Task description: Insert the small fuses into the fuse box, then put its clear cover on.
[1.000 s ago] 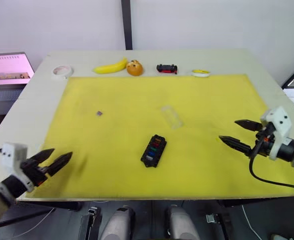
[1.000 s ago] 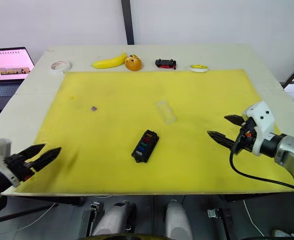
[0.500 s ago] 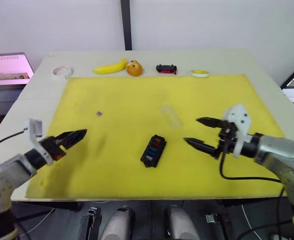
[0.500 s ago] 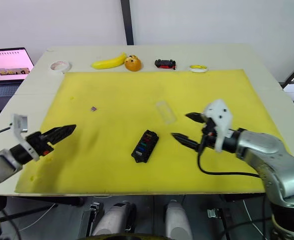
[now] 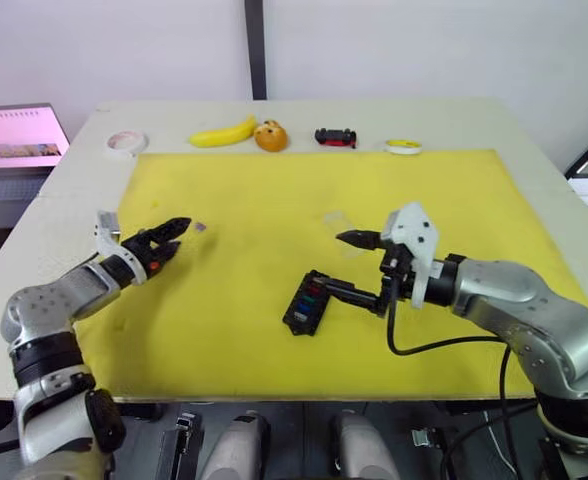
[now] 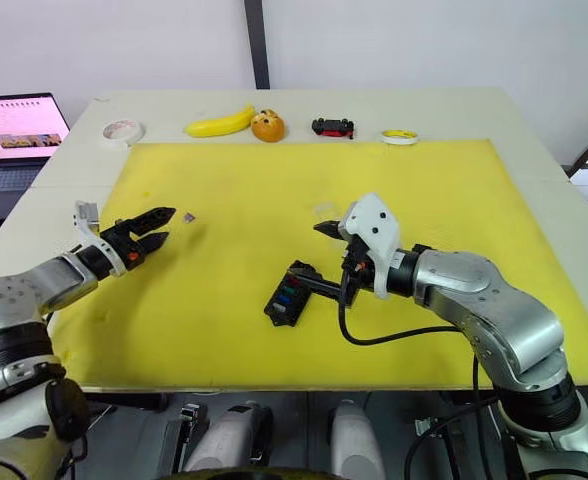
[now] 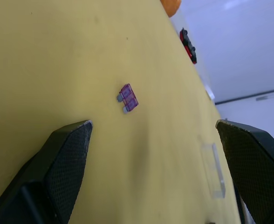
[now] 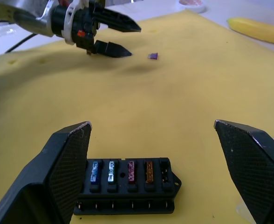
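purple plastic, one loose fuse, lies flat on the yellow mat, just ahead of the left gripper, whose jaws are spread with the fuse between their lines of reach and not touched. the fuse box sits near the mat's middle, with several fuses already seated in its slots and one slot at the end apparently vacant (the far row is hidden). the right gripper is held wide open over the box, one finger close by its end. the clear cover rests on the mat beyond the box, untouched. judged as the step in hand: the purple fuse is to be picked up. the fingers should be lowered astride it and closed on its flat plastic body, blades left free, so that it can be pressed straight into the slot. the box may need steadying.
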Robot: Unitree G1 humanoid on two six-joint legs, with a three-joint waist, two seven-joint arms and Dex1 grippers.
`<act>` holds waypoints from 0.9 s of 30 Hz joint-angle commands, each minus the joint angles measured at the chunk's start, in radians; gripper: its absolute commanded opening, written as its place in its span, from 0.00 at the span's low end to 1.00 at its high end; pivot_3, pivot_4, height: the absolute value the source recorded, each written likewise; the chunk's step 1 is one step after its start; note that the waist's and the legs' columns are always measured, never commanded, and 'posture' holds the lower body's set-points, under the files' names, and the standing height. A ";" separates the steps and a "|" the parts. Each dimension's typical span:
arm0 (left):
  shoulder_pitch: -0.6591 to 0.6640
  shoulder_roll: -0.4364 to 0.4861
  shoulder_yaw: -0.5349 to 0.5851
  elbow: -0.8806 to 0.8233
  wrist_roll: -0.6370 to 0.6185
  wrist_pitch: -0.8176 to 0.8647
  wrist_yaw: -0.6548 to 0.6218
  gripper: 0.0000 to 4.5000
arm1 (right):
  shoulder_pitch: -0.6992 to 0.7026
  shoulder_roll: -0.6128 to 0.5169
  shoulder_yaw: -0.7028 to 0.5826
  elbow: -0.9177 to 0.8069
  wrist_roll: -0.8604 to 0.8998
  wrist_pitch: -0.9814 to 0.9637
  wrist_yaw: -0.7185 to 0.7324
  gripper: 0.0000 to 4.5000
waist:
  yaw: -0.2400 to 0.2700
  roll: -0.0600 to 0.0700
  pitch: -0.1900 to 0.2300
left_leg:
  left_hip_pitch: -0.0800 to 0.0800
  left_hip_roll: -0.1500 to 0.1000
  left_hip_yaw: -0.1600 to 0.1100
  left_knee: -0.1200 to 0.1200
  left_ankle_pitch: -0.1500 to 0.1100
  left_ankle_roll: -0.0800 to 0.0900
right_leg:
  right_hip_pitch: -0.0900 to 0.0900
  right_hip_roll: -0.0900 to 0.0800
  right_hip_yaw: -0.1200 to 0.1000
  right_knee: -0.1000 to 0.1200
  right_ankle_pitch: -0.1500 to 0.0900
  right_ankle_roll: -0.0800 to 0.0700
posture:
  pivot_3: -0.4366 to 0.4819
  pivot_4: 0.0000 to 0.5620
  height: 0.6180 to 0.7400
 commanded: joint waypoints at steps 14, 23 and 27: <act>-0.158 -0.016 -0.014 0.280 0.069 -0.001 0.014 1.00 | -0.183 0.118 0.170 0.123 -0.151 -0.032 -0.040 0.99 | 0.025 0.000 -0.001 | 0.000 -0.001 -0.001 0.001 0.001 -0.001 | -0.003 -0.001 -0.001 0.002 0.000 0.000 | 0.48 0.27 1.00; -0.227 -0.016 -0.059 0.390 0.155 -0.008 -0.045 1.00 | -0.170 0.182 0.168 0.146 -0.212 -0.018 -0.110 0.99 | 0.027 0.001 -0.002 | 0.000 -0.003 -0.003 0.001 0.001 -0.002 | -0.003 -0.001 -0.001 0.003 0.000 0.000 | 0.48 0.27 1.00; -0.245 -0.014 -0.068 0.427 0.186 -0.008 -0.069 1.00 | -0.161 0.186 0.165 0.135 -0.218 -0.009 -0.115 0.99 | 0.027 0.001 -0.002 | 0.000 -0.004 -0.003 0.001 0.001 -0.002 | -0.003 -0.002 -0.001 0.003 0.000 0.000 | 0.48 0.27 1.00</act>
